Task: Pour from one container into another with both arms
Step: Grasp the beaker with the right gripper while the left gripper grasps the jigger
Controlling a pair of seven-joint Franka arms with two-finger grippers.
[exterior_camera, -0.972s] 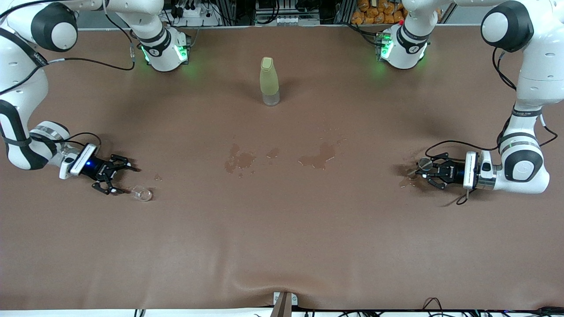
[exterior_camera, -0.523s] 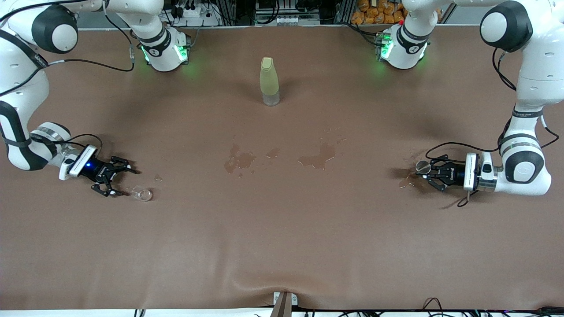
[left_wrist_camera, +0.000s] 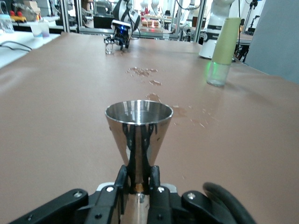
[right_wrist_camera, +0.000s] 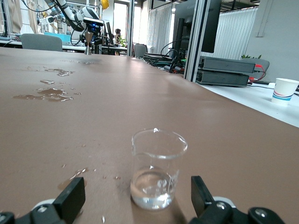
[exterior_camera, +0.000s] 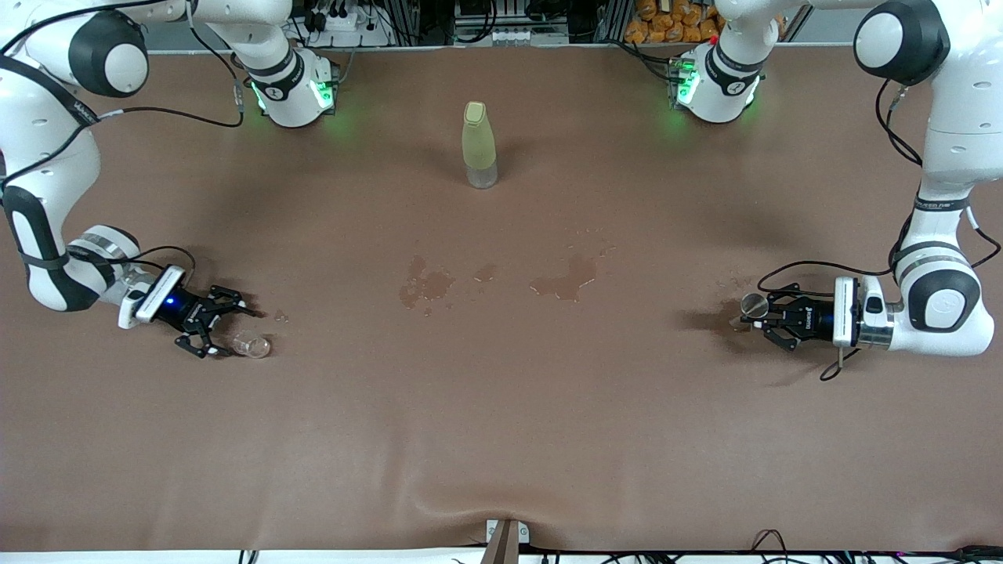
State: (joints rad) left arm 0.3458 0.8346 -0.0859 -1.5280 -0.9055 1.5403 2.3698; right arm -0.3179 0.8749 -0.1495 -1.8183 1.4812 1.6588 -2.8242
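— So, where is the left gripper [exterior_camera: 764, 318] now?
— Low at the left arm's end of the table, over a wet patch on the brown table cover [exterior_camera: 501, 439]. Its fingers [left_wrist_camera: 122, 179] are clenched on the narrow waist of a steel jigger [left_wrist_camera: 138, 135], which stands upright with its mouth open to the top.
— And the right gripper [exterior_camera: 227, 323]?
— Down at the right arm's end, fingers [right_wrist_camera: 71, 198] spread wide on either side of a small glass beaker [right_wrist_camera: 157, 168]. They are not touching it. The beaker stands upright on the cover with a little clear liquid at its bottom.
— Anything between the two?
— Spilled puddles [exterior_camera: 564, 282] near the middle of the table, and farther from the front camera a yellow-green bottle [exterior_camera: 478, 145], capped and upright, roughly midway between the two arm bases.
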